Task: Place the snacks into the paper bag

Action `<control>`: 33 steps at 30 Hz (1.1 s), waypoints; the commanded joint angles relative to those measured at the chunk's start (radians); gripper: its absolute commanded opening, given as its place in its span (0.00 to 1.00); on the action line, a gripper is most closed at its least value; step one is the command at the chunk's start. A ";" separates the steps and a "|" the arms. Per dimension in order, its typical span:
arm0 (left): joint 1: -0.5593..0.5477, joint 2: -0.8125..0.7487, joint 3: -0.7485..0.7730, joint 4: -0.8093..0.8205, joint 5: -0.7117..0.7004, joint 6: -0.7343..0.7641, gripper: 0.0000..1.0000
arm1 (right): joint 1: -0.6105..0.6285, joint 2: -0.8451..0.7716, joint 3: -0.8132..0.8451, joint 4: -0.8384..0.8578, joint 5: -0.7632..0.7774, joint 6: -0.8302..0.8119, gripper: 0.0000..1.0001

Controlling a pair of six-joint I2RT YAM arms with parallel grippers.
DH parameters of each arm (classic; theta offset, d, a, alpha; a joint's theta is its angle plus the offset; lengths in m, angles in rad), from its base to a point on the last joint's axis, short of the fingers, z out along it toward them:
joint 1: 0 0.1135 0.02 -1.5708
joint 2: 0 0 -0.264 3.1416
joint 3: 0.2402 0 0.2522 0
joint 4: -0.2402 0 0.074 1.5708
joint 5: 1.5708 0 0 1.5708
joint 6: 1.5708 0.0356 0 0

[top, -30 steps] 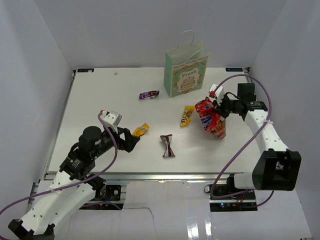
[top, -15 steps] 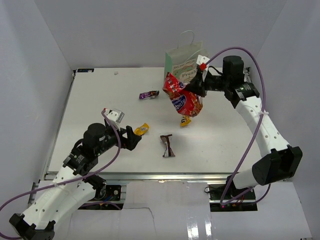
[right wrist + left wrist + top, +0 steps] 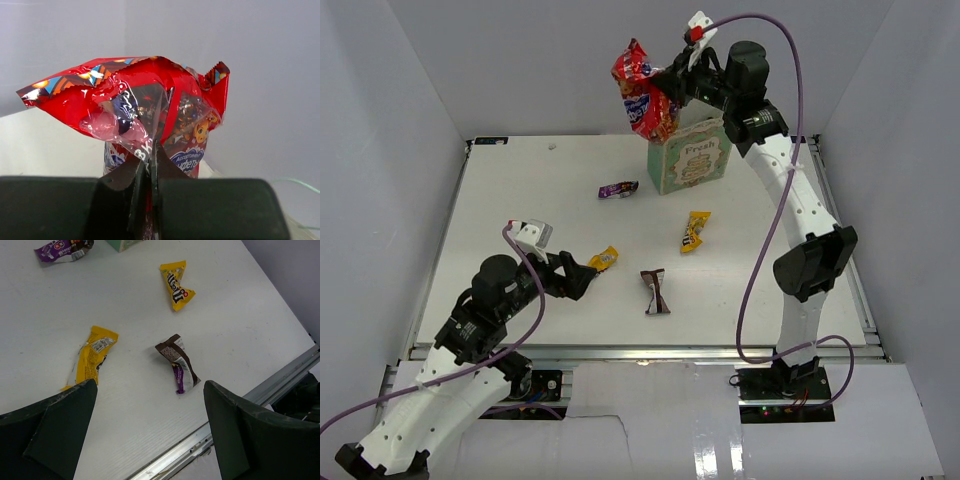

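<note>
My right gripper (image 3: 668,88) is shut on the red chip bag (image 3: 640,88) and holds it high in the air above the mint-green paper bag (image 3: 692,158); the red bag fills the right wrist view (image 3: 135,110). On the table lie a purple wrapper (image 3: 618,189), a yellow candy packet (image 3: 695,231), a second yellow packet (image 3: 604,260) and a brown-white bar wrapper (image 3: 656,291). My left gripper (image 3: 582,281) is open, well above the table beside the second yellow packet (image 3: 92,355). The dark blue chip bag is out of view.
The table's metal front rail (image 3: 210,435) runs just below my left gripper. White walls enclose the table at the back and both sides. The paper bag stands near the back wall.
My right arm has lifted the red chip bag up and back, from beside the paper bag to high above its top. The left arm has shifted slightly.
</note>
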 commanded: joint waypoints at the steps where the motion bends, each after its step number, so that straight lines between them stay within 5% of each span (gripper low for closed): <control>1: -0.002 -0.017 0.023 -0.021 -0.035 -0.010 0.98 | 0.006 -0.004 0.142 0.220 0.212 0.073 0.08; 17: -0.002 -0.074 -0.010 0.004 -0.009 -0.020 0.98 | 0.012 0.038 0.185 0.479 0.405 -0.021 0.08; 33: -0.002 -0.068 -0.014 0.016 0.032 0.032 0.98 | 0.006 0.117 0.059 0.755 0.919 -0.147 0.08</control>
